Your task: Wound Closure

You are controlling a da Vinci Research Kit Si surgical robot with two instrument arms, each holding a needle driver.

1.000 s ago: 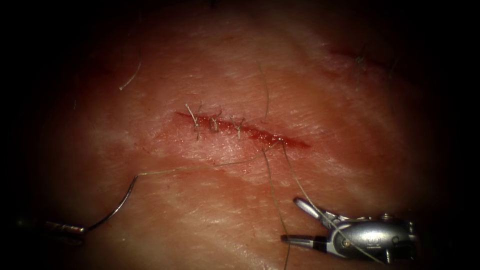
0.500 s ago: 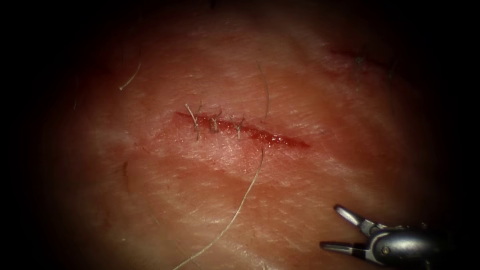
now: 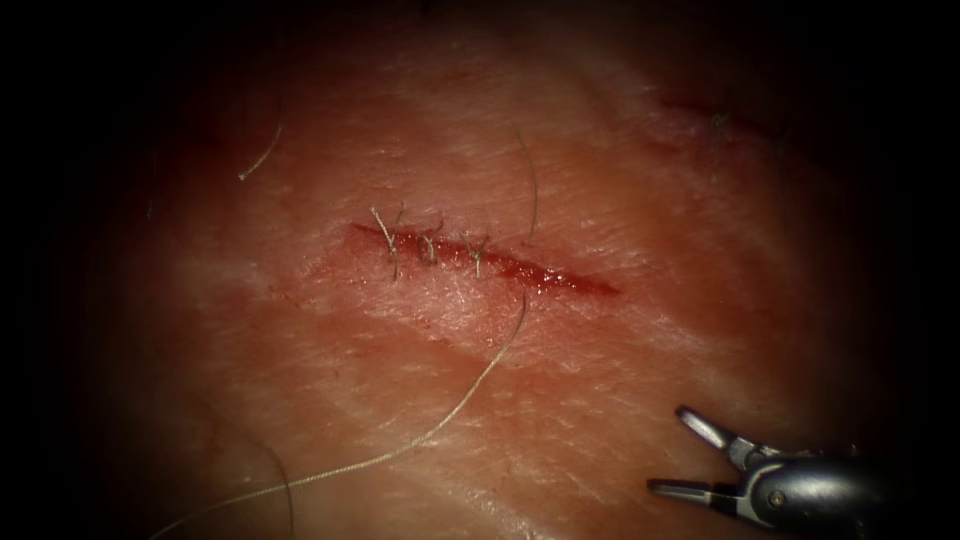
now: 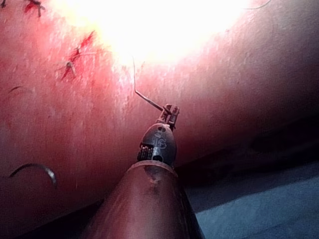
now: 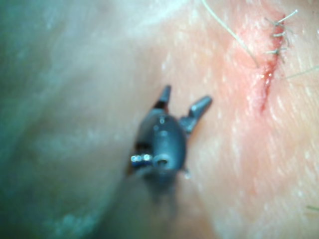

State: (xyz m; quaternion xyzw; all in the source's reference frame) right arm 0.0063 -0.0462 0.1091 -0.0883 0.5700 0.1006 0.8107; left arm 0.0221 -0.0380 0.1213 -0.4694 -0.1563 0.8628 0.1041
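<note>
right tool: right arm's tool (image 3: pixel 668 450) sits lower right in the endoscope view. Jaws spread wide in a V, nothing between them; the right wrist view (image 5: pixel 185 95) shows the same. It hovers just over bare tissue (image 3: pixel 620 180).
left tool: left arm's tool (image 4: pixel 169 114) has its jaws closed on a thin stiff dark piece. I judge this to be the needle (image 4: pixel 149 102), gripped near its thread end, though the angle makes that unsure.
needle: it sticks out from the left jaws, clear of the tissue and not in it. Fine thread carries on from its far end.
thread: thread (image 3: pixel 470 395) leaves the tissue just below the cut (image 3: pixel 570 282) and runs as a long slack line down-left to the bottom edge of the endoscope view.
key relation: the cut's open right end lies up-left of the right tool, well apart. The thread's long axis runs diagonally away from that tool. The right arm is nearer the unsewn end; the thread trails toward the left arm's side.
cut: three stitches (image 3: pixel 430 245) close its left part; the right part gapes red.
stray bits: a cut end of thread (image 3: pixel 262 155) lies upper left. A dark curved strand (image 4: pixel 35 168) lies on the tissue, and I can't tell what it is.
</note>
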